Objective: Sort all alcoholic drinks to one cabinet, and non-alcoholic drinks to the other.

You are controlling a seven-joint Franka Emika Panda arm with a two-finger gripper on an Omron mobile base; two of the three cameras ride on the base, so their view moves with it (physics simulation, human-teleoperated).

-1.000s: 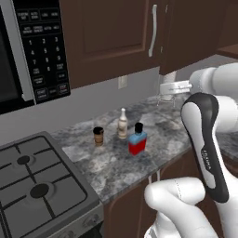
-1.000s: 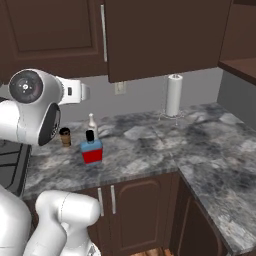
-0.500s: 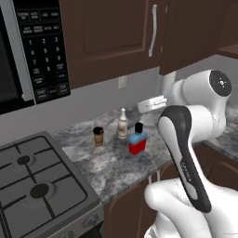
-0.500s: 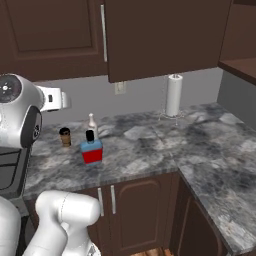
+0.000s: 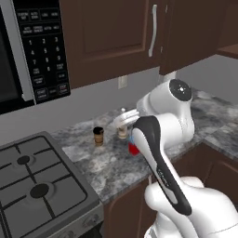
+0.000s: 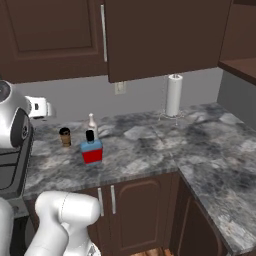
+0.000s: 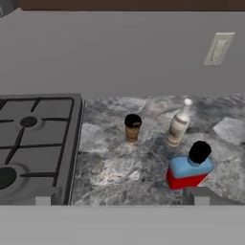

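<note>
Three drinks stand together on the grey stone counter. They are a tan cup with a black lid, a slim pale bottle with a white cap, and a squat blue bottle with a red label and black cap. My gripper hangs open and empty above the counter's front, looking down at them. In the left base view it covers most of the pale bottle and the arm hides most of the blue one. The dark wall cabinet overhead is shut.
A gas stove borders the drinks on the left, under a microwave. A paper towel roll stands against the wall further right. A wall outlet sits behind the bottles. The counter turns a corner at far right.
The arm has folded and swung the hand leftward and lower, from beside the cabinet to a spot in front of the drinks. The drinks have not moved and the gripper stays open.
</note>
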